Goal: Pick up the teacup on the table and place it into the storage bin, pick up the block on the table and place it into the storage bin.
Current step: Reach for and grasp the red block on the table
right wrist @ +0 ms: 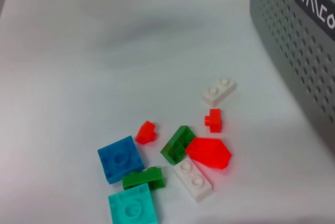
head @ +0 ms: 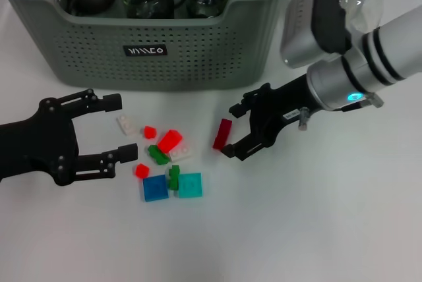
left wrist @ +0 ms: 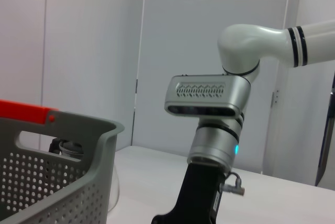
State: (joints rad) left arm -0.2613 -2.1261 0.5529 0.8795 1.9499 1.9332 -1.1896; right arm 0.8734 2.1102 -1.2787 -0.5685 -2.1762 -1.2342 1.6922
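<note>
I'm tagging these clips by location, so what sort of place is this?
Probably a robot lab or test room: a plain white table, bare pale wall panels, and a staged setup of loose toy blocks before a grey-green storage bin already holding teaware.

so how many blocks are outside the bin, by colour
red blocks: 4, one a darker red
white blocks: 2
green blocks: 2
blue block: 1
teal block: 1
total: 10

Grey-green perforated plastic storage bin (head: 165, 31) occupies upper frame; cluster of small plastic blocks (head: 165, 160) lies on white surface (head: 297, 229) below it, centre-left.
</note>
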